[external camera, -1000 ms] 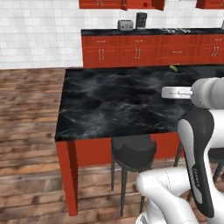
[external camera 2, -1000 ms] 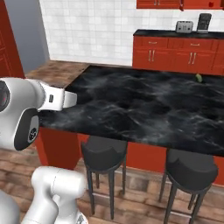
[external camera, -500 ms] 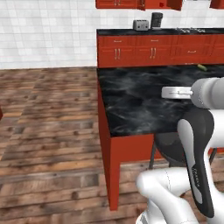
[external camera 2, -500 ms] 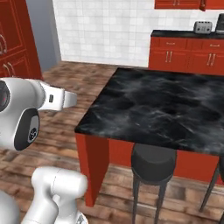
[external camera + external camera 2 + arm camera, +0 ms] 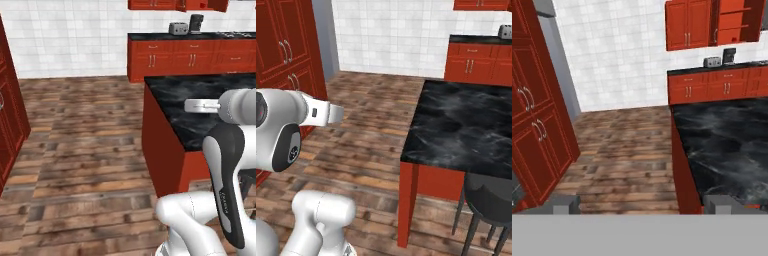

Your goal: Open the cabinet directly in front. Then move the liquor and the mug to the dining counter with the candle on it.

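My arm rises from the base in a white column, bends at a dark elbow joint, and reaches forward roughly level, so my hand is held out flat above the floor just left of the broad black white-veined marble island worktop (image 5: 195, 100) on its red base. In the left base view my hand (image 5: 202, 105) shows as a pale block pointing left against the marble; in the right base view it (image 5: 331, 113) points right, over the wooden plank floor (image 5: 371, 130).

My fingers (image 5: 562, 205) stand spread about as wide as they go, one tip at each side of the hand view, and nothing is between them. Through that gap I see the floor and the near left corner of the island worktop, its red side panel dropping straight to the planks.

The red wall-hung upper cabinet (image 5: 712, 22) is far off on the white-tiled back wall, to the right; its right part stands open with a red shelf visible inside, and I cannot tell what sits on it. Below it runs the black wall worktop (image 5: 192, 36) over red base cabinets, carrying a silver toaster (image 5: 178, 28) and a dark coffee machine (image 5: 196, 23) side by side.

To my left stands a tall red cupboard (image 5: 532, 115) with curved silver handles. A black round stool (image 5: 488, 195) is tucked under the island's near edge on the right.
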Robot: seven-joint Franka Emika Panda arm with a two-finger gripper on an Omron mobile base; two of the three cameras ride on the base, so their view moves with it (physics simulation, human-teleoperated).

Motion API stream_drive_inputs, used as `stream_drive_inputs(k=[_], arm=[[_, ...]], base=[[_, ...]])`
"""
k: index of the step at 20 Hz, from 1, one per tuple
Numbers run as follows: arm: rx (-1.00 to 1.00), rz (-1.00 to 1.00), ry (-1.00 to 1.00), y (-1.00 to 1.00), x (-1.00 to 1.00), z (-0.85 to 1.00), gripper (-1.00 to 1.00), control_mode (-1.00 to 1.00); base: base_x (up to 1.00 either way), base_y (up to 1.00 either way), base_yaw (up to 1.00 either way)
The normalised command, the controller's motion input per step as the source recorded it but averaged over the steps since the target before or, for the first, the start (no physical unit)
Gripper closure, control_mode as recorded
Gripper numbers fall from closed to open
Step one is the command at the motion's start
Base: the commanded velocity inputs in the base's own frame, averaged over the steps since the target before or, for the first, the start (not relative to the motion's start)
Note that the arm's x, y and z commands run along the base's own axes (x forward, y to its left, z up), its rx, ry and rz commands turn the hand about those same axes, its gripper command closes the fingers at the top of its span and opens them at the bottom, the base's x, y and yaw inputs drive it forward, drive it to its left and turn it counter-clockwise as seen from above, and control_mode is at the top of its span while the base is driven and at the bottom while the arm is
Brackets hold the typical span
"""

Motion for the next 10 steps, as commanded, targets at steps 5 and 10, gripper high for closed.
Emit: stream_drive_inputs(k=[5,10], arm=[[0.0,0.0,0.0,0.0,0.0,0.0,-1.0,1.0],[0.0,0.0,0.0,0.0,0.0,0.0,-1.0,1.0]], base=[[0.07,1.0,0.0],[0.3,1.0,-0.02]])
